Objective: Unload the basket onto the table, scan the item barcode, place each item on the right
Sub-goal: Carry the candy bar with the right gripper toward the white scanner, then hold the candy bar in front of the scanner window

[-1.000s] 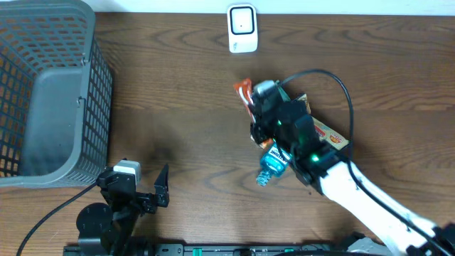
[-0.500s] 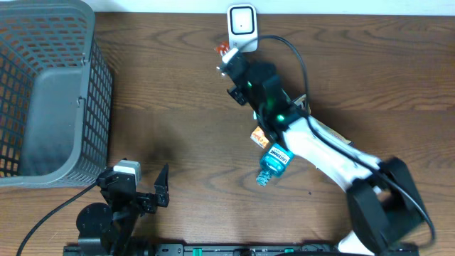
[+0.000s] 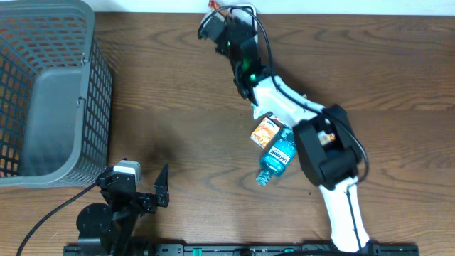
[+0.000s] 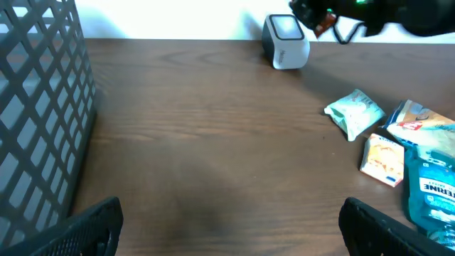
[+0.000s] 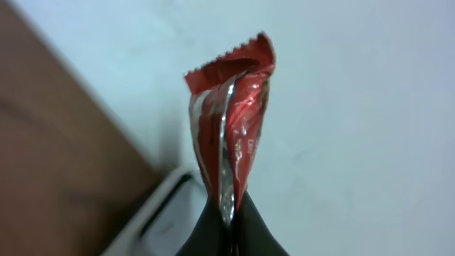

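step: present barcode | right fingers (image 5: pixel 229 238) clenched on red crinkled foil sachet (image 5: pixel 229 121), long axis straight out from them, just over white box scanner (image 4: pixel 286 41) | left fingers (image 4: pixel 89 226) released, idle, well apart from scanner

the table (image 4: pixel 199 142) is dark wood with visible grain and a soft sheen. the basket (image 3: pixel 57 121) at the left is matt grey plastic mesh. the wrapper (image 5: pixel 231 121) is glossy, crinkled red foil. the scanner (image 4: pixel 286 43) is smooth white plastic.
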Action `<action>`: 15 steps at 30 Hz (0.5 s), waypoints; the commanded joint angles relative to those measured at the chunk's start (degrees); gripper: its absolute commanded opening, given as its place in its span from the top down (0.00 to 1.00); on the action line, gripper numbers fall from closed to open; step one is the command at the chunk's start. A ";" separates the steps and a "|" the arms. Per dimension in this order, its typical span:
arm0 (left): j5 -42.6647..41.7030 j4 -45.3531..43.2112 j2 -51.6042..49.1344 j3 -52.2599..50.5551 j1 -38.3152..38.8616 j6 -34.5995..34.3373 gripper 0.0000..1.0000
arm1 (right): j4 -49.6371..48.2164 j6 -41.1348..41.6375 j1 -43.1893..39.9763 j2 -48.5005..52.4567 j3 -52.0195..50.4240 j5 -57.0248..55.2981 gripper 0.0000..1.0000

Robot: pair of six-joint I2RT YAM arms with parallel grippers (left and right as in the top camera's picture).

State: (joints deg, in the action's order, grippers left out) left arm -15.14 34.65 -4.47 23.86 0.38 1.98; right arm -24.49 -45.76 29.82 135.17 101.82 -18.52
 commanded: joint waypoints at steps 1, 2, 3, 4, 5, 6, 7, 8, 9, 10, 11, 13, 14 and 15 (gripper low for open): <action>-0.72 0.07 -0.04 0.52 -0.26 0.79 0.03 | -2.80 -11.43 -0.98 6.01 7.23 -2.38 0.99; -0.72 0.07 -0.04 0.52 -0.26 0.79 0.03 | -3.54 -13.03 -1.18 7.82 9.09 -1.88 0.99; -0.72 0.07 -0.04 0.52 -0.26 0.79 0.03 | -3.87 -13.16 -1.38 8.85 10.32 -1.55 0.99; -0.72 0.07 -0.04 0.52 -0.26 0.79 0.03 | -4.07 -12.74 -1.75 10.32 11.80 -0.50 0.99; -0.72 0.07 -0.04 0.52 -0.26 0.79 0.03 | -4.07 -12.57 -2.12 11.34 12.96 0.48 0.99; -0.72 0.07 -0.04 0.52 -0.26 0.79 0.03 | -4.09 -12.92 -2.38 12.39 13.90 1.66 0.99; -0.72 0.07 -0.04 0.52 -0.26 0.79 0.03 | -4.09 -13.77 -2.80 13.44 14.88 3.10 0.99; -0.72 0.07 -0.04 0.52 -0.26 0.79 0.03 | -4.52 -14.80 -3.08 14.47 15.67 4.17 0.99; -0.72 0.07 -0.04 0.52 -0.26 0.79 0.03 | -5.40 -15.82 -3.39 15.32 16.28 5.01 0.99; -0.72 0.07 -0.04 0.52 -0.26 0.79 0.03 | -6.51 -16.06 -3.61 16.09 16.61 5.38 0.99; -0.72 0.07 -0.04 0.52 -0.26 0.79 0.03 | -7.74 -16.06 -3.82 16.63 16.70 5.60 0.99; -0.72 0.07 -0.04 0.52 -0.26 0.79 0.03 | -8.33 -16.06 -4.04 17.29 16.70 5.70 0.99; -0.72 0.07 -0.04 0.52 -0.26 0.79 0.03 | -8.31 -16.06 -4.13 17.49 16.70 5.79 0.99; -0.72 0.07 -0.04 0.52 -0.26 0.79 0.03 | -8.26 -16.06 -4.28 17.68 16.68 5.84 0.99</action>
State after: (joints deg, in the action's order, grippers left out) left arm -15.14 34.70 -4.47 23.86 0.38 1.98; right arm -32.34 -60.51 26.33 151.92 116.60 -14.28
